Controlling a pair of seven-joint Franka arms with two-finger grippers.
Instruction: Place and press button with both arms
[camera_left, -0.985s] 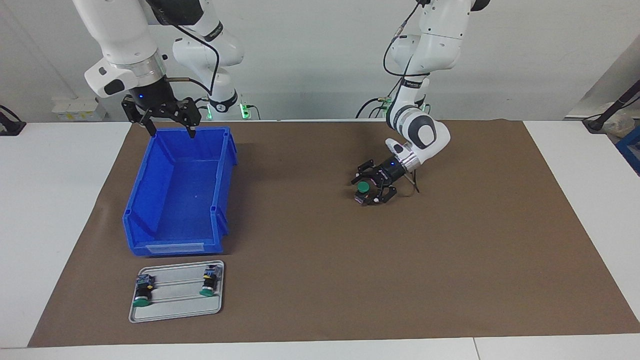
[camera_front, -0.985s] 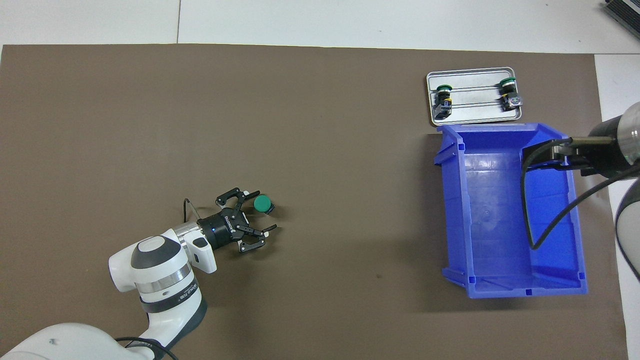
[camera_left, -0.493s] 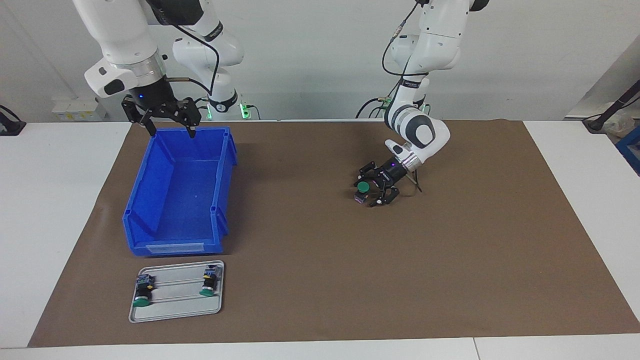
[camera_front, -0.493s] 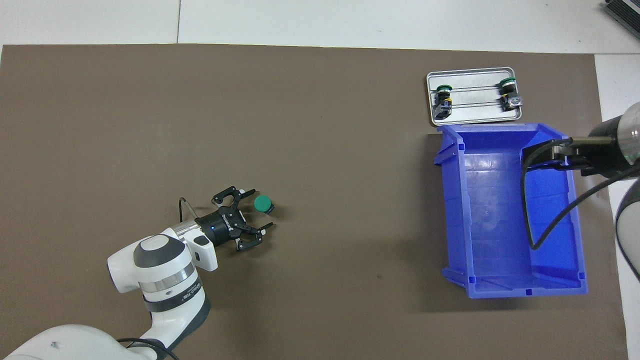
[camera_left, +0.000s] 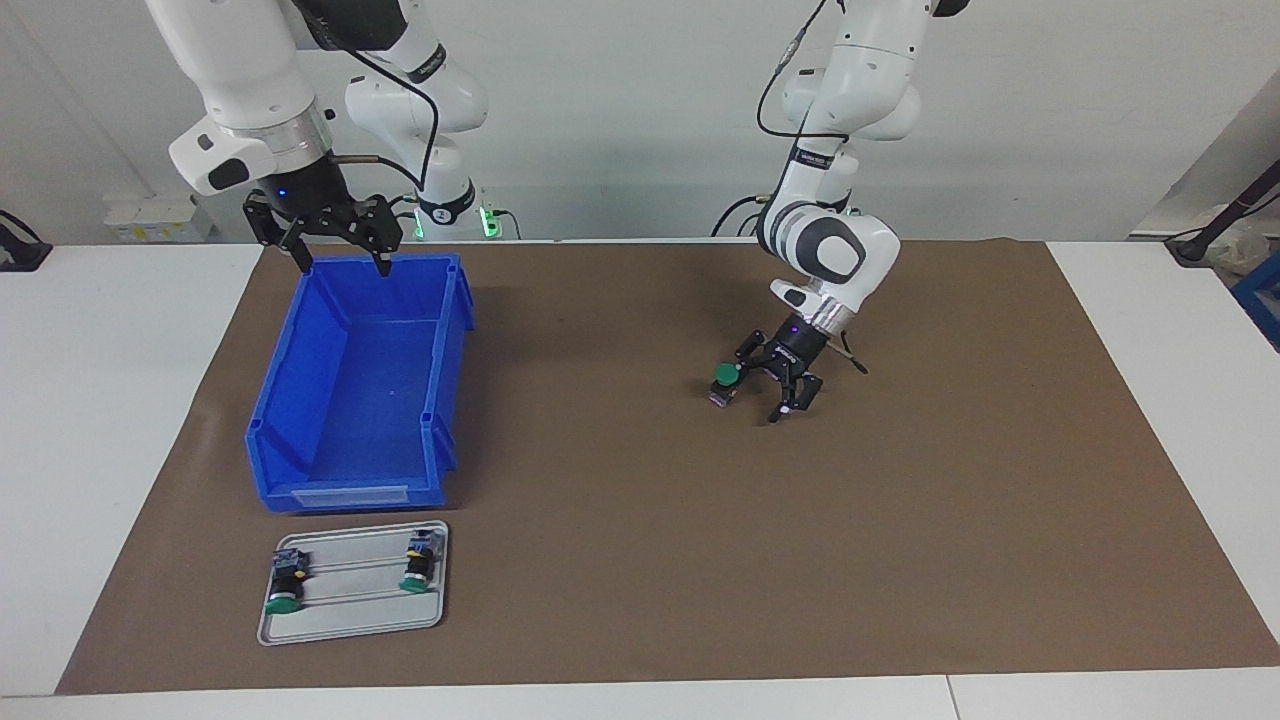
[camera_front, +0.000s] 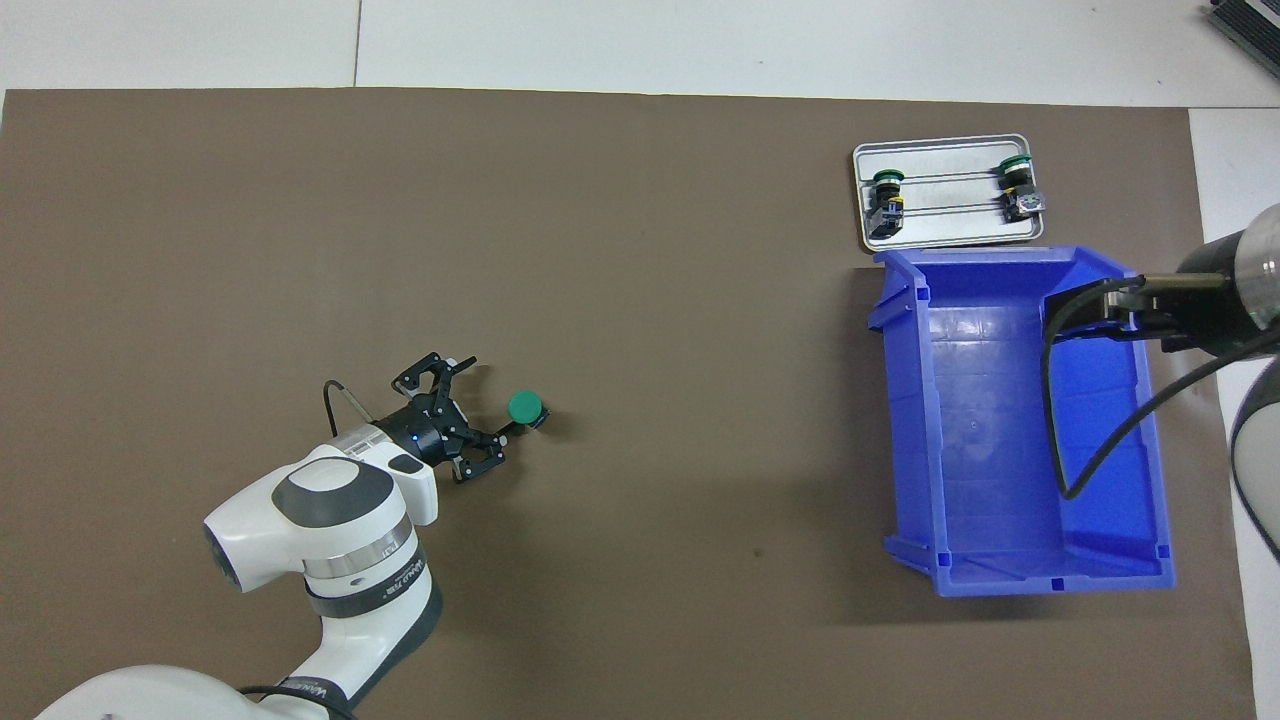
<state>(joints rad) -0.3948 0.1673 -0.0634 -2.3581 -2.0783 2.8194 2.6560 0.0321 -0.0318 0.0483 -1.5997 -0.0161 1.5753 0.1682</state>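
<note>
A green-capped button stands on the brown mat, cap up, free of both grippers. My left gripper is open just beside it, toward the left arm's end of the table, with one fingertip close to the button's body. Whether they touch I cannot tell. My right gripper hangs open and holds nothing. It is over the blue bin, and that arm waits.
A grey metal tray lies on the mat just past the bin's end farthest from the robots. Two more green-capped buttons lie on their sides on it. White tabletop borders the mat.
The left gripper has drawn back from around the button toward the left arm's end and turned, so the button is no longer between its fingers. The button and the right arm have not moved.
</note>
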